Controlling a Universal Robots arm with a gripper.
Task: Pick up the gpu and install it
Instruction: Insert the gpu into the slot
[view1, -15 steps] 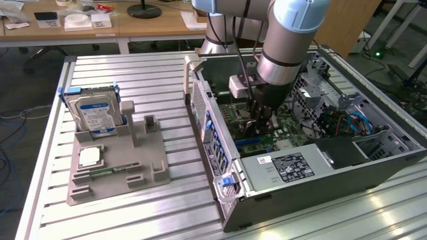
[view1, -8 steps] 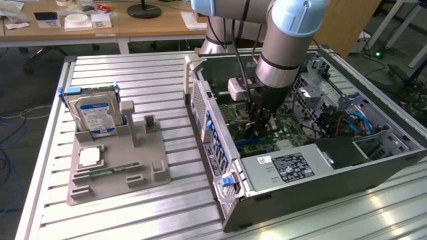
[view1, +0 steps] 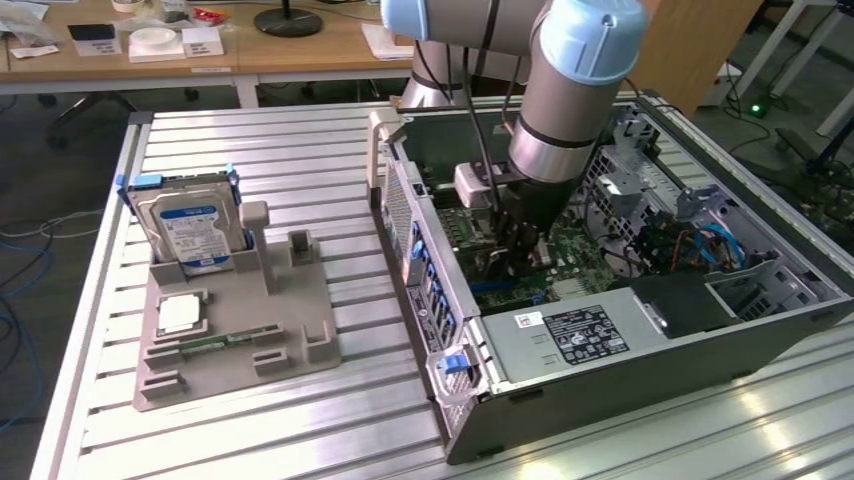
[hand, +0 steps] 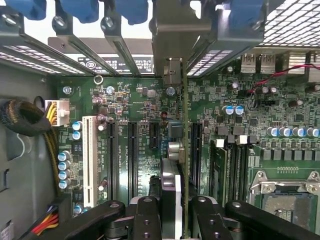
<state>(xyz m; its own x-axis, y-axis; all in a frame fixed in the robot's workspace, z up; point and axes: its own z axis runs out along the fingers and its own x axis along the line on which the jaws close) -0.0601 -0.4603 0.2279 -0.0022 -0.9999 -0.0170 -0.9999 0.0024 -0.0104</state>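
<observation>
Green and thin as a line: the gpu (hand: 185, 125), seen edge-on in the wrist view. Held between the black fingers (hand: 146, 220) of the gripper (hand: 177, 207), squeezed narrow and closed on it. Down inside the open case (view1: 414, 250), over the board (hand: 125, 90), near the metal table's (view1: 267, 140) middle in the exterior view. Standing up on its edge, not lying flat. Long way stretching straight out from the gripper to the case's back wall. Silvery bracket (hand: 170, 35) end out in front, right up by the slot covers (hand: 117, 47) there. Lined up the same way as the long black slots (hand: 132, 155) on the board. Very near one slot (hand: 196, 150), just beside it or over it; hard to tell if pushed in or only close. Arm (view1: 561, 110) reaching straight down into the middle of the case. Off by the table's left edge, a grey tray (view1: 227, 330) with a hard drive (view1: 187, 225) standing in it.
</observation>
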